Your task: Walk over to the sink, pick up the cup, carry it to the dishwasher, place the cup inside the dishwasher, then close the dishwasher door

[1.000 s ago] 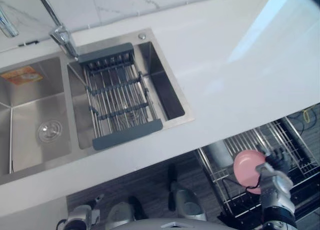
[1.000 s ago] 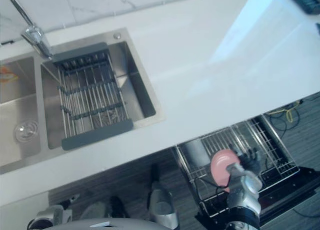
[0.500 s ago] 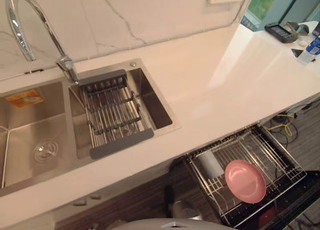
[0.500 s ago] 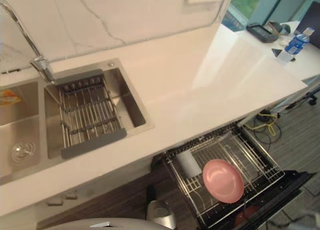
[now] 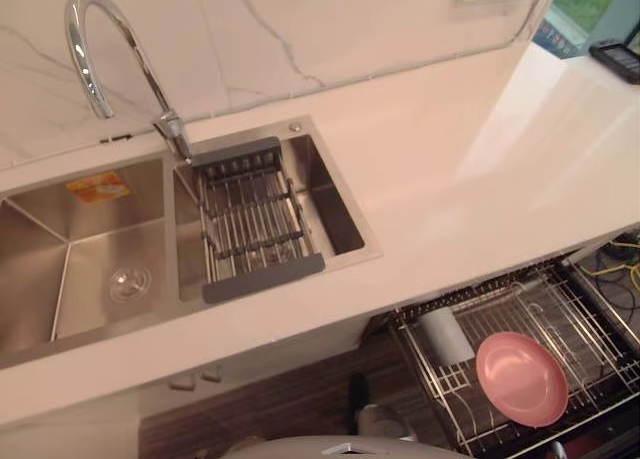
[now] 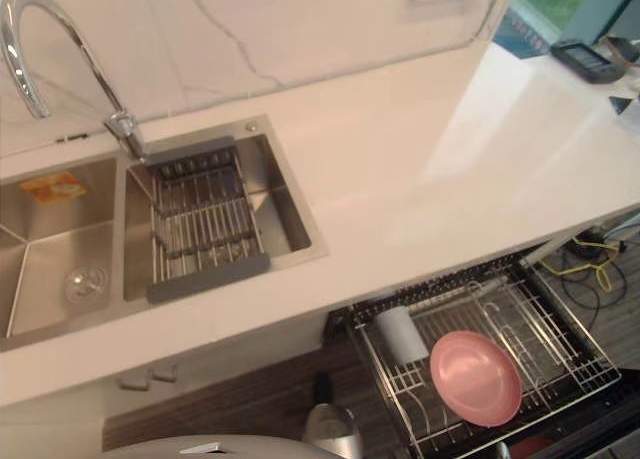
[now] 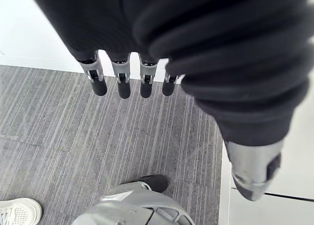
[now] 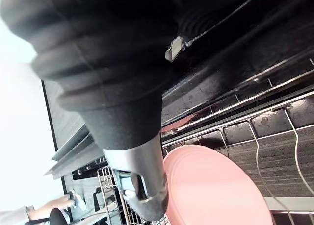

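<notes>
Right robot hand (image 8: 142, 186) gone from round pink plate (image 5: 521, 378), lying in rack (image 5: 590, 319); its state untellable; left robot hand (image 7: 122, 85) spread.

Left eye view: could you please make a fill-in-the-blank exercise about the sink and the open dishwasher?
The white cylindrical cup lies in the dishwasher's wire ____.
The round plate beside it is ____ in colour.
The grey slatted drainer sits over the steel sink's ____ basin.
Missing words: rack; pink; right.

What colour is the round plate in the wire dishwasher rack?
Plain pink, no pattern. The round plate shows best in the right eye view.
</notes>
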Robot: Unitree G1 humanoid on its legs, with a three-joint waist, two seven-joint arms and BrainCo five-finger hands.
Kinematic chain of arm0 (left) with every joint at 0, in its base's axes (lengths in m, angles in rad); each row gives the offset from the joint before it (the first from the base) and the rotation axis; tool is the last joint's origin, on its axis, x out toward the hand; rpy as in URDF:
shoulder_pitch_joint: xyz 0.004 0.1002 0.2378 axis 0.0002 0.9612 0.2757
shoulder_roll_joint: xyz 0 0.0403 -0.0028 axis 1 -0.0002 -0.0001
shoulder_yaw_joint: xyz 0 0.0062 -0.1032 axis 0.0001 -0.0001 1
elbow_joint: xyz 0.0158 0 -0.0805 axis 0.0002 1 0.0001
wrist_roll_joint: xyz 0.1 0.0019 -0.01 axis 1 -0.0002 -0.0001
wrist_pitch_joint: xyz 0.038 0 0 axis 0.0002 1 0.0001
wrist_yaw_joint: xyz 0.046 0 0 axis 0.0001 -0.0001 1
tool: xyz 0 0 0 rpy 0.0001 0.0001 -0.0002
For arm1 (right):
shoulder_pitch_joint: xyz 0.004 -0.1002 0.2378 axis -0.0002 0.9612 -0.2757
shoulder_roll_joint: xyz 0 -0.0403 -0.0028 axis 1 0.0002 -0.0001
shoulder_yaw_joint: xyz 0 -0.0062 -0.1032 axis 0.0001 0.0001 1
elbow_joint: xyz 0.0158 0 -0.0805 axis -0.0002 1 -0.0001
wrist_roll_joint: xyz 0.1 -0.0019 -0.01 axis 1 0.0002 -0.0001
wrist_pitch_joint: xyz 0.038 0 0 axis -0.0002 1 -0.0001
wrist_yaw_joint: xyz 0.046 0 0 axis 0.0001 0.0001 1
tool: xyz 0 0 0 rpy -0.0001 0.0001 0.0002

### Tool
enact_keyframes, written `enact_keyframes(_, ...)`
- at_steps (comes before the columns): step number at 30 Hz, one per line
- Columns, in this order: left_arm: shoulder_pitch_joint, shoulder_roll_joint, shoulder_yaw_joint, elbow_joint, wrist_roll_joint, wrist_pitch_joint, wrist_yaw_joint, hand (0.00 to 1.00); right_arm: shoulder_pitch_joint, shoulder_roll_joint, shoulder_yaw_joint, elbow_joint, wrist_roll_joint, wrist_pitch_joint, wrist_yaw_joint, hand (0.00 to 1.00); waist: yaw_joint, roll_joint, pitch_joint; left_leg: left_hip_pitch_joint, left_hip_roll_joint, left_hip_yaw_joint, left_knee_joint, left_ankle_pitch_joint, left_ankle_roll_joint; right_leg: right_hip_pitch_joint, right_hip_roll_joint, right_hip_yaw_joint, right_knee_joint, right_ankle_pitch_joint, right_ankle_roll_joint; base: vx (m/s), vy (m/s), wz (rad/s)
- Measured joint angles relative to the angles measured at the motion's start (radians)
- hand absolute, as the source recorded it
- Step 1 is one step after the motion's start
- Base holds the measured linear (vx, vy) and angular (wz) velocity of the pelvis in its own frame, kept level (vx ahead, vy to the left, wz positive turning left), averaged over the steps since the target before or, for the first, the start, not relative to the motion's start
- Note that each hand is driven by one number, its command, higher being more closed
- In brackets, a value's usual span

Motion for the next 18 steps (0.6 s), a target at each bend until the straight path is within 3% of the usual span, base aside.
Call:
enact_keyframes(5, 0.0, -0.004, 0.001, -0.024, 0.0, -0.002, -0.003, 0.0, 0.027, 0.034, 0.124, -0.036, 0.018, -0.059, -0.001, 0.0, 0.013, -0.006, 0.025, -0.001, -0.006, -0.028, -0.034, 0.039, -0.01, 0.004, -0.006, -0.037, 0.0, -0.006, -0.002, -0.02, 0.012, 0.22)
enact_keyframes(9, 0.011, -0.034, -0.006, -0.024, 0.0, -0.015, -0.003, 0.0, 0.029, 0.068, 0.237, -0.121, 0.097, -0.121, -0.02, 0.0, 0.035, -0.008, 0.026, -0.002, -0.024, -0.032, -0.05, 0.098, -0.028, 0.004, -0.022, -0.051, 0.0, -0.012, -0.006, -0.02, 0.013, 0.07)
enact_keyframes(13, 0.019, -0.038, -0.027, -0.024, 0.0, -0.027, -0.002, 0.0, 0.023, 0.082, 0.336, -0.189, 0.149, -0.144, -0.02, 0.0, 0.047, -0.007, 0.026, -0.015, -0.034, -0.066, -0.067, 0.129, -0.016, 0.008, -0.035, -0.092, 0.0, -0.014, -0.008, -0.07, 0.027, 0.32)
enact_keyframes(16, 0.027, -0.035, -0.045, -0.023, 0.004, -0.032, -0.021, 0.0, -0.026, 0.077, 0.388, -0.212, 0.302, -0.153, 0.014, 0.0, 0.068, -0.004, 0.026, -0.031, -0.039, -0.113, -0.067, 0.139, -0.004, 0.016, -0.044, -0.127, -0.001, -0.013, -0.008, -0.09, 0.04, 0.41)
enact_keyframes(18, 0.034, -0.036, -0.045, -0.021, 0.025, -0.025, -0.053, 0.0, -0.076, 0.071, 0.394, -0.233, 0.391, -0.152, 0.058, 0.0, 0.079, 0.012, 0.03, -0.046, -0.034, -0.146, -0.07, 0.123, 0.002, 0.02, -0.042, -0.163, -0.001, -0.013, -0.008, -0.11, 0.024, 0.45)
